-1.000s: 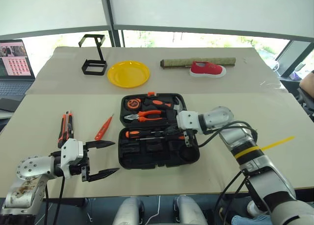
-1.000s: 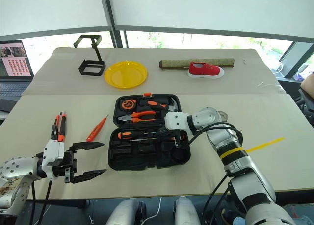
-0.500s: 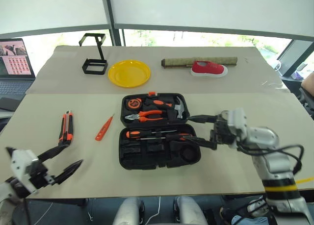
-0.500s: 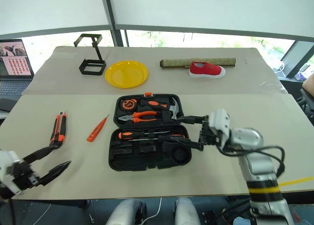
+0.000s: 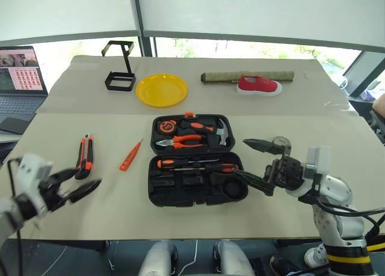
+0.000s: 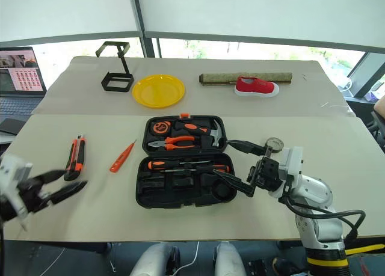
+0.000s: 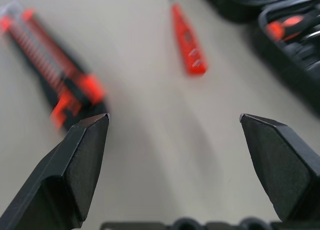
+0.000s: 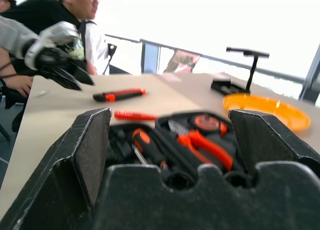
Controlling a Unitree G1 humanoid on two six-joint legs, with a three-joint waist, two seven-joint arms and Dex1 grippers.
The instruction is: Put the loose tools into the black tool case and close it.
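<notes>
Hovering left pincer (image 5: 77, 184), wide, empty, just short of black-and-orange plastic utility knife (image 5: 85, 156); long axis probably pointing away; right pincer (image 5: 257, 166) wide, farther off.

laptop screen (image 5: 24, 71) thumbnails, seemingly nothing legible

Both head eyes look down over the black tool case (image 5: 196, 159); the wrist views sit low, seemingly facing it from opposite sides.
</notes>
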